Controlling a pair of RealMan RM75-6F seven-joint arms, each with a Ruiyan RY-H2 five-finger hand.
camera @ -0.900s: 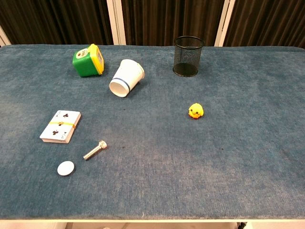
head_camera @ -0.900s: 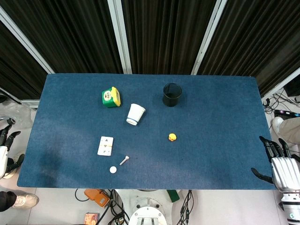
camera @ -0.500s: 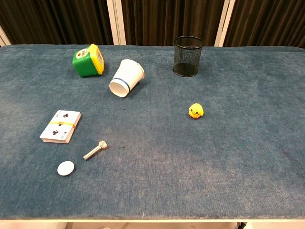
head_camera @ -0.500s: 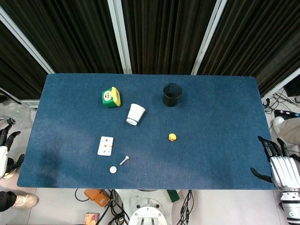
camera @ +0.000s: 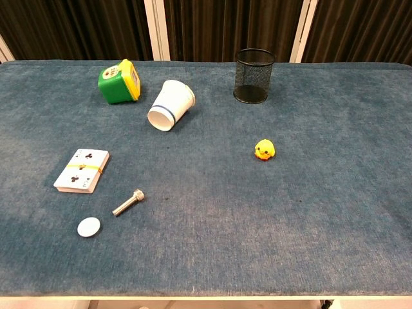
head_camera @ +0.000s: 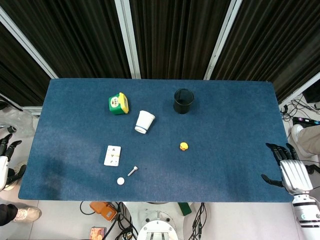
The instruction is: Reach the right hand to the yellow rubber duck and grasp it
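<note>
The right hand (head_camera: 286, 170) has edged inward over the desk (head_camera: 235, 130) edge — fingers apart, seemingly empty; the duck (head_camera: 184, 146) sits mid-desk, well apart, so the reach has barely begun.

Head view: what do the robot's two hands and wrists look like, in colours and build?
The right hand has black fingers and a ribbed, silvery metallic back, on a white cylindrical wrist with a dark band. The left hand is only partly in frame: black fingers and a white body show at the picture's edge. No cables or markings on either can be made out. The chest view shows neither hand.
</note>
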